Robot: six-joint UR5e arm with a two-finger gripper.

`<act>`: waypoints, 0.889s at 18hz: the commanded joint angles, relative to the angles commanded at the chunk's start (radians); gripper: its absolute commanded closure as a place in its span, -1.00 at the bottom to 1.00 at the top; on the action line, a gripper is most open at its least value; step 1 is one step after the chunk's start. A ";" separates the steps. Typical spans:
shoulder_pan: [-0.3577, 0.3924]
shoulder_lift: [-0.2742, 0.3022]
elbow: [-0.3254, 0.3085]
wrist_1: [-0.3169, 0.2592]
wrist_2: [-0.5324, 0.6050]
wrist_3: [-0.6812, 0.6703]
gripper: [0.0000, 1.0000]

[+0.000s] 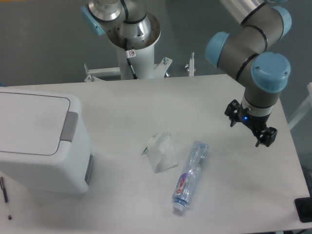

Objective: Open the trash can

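The trash can (44,161) is a large white boxy bin standing at the left of the table, its flat lid (29,122) lying down shut. A grey latch tab (69,126) sits on the lid's right edge, facing the table's middle. My gripper (250,124) hangs far to the right, near the table's right edge and well apart from the bin. Its two black fingers (267,136) point down and are spread apart with nothing between them.
A crumpled white paper bag (161,151) and a clear plastic bottle (191,174) with a purple label lie between the bin and my gripper. A pen (5,195) lies at the left edge. A black object (304,209) sits at the lower right corner. The arm's base (132,44) stands behind the table.
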 joint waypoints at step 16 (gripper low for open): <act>0.002 0.003 -0.025 0.002 -0.035 -0.038 -1.00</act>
